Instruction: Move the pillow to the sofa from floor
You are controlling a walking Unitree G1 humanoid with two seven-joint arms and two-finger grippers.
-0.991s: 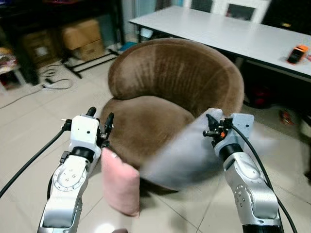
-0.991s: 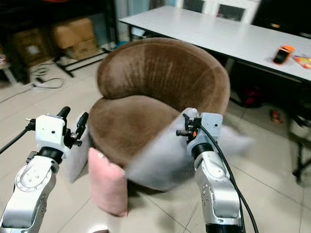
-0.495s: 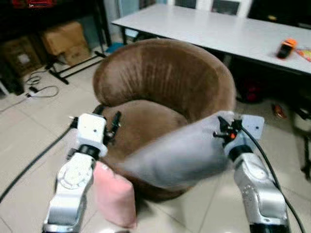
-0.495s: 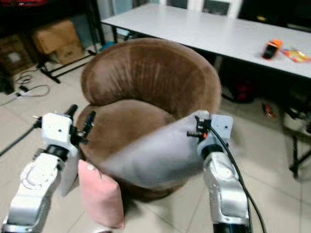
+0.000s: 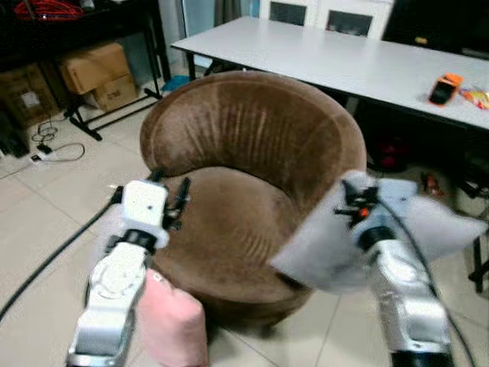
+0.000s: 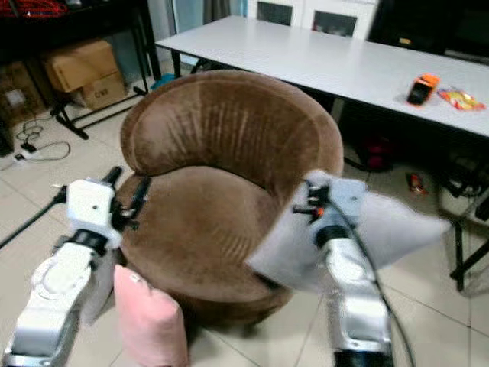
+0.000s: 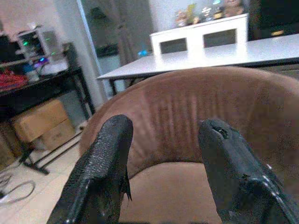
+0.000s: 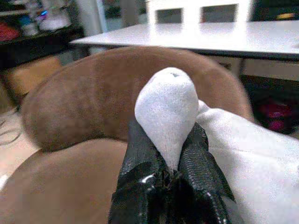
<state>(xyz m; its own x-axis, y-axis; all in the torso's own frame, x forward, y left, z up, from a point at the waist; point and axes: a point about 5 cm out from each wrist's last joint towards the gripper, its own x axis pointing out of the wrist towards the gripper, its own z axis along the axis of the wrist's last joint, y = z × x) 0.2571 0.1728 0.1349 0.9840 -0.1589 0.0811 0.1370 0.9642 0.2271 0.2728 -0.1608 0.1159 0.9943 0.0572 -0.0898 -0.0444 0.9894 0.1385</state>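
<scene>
Right claw (image 8: 170, 154) clamped on a bunched corner of the pale grey soft fabric pillow (image 5: 428, 229); the corner puffs out above the black fingers (image 8: 140, 163). Pillow hangs in the air at the right front edge of the round brown velvet tub sofa (image 5: 252, 145), partly over the seat rim, off the floor, blurred.

Left claw (image 7: 163, 154) spread wide, holding nothing, poised at the sofa's left front edge with the seat beyond it.

A second pillow, pink and plump (image 5: 172, 329), stands on the tiled floor (image 5: 46, 191) against the sofa base, just below the left arm.

Handling judgement: the grey pillow looks light and plump, hanging from its single held corner. It will swing but hold its shape. A pinched corner or seam gives the surest hold; the smooth middle would likely slip.

Long white desk (image 5: 344, 57) behind the sofa carries a small orange device (image 5: 444, 88).
</scene>
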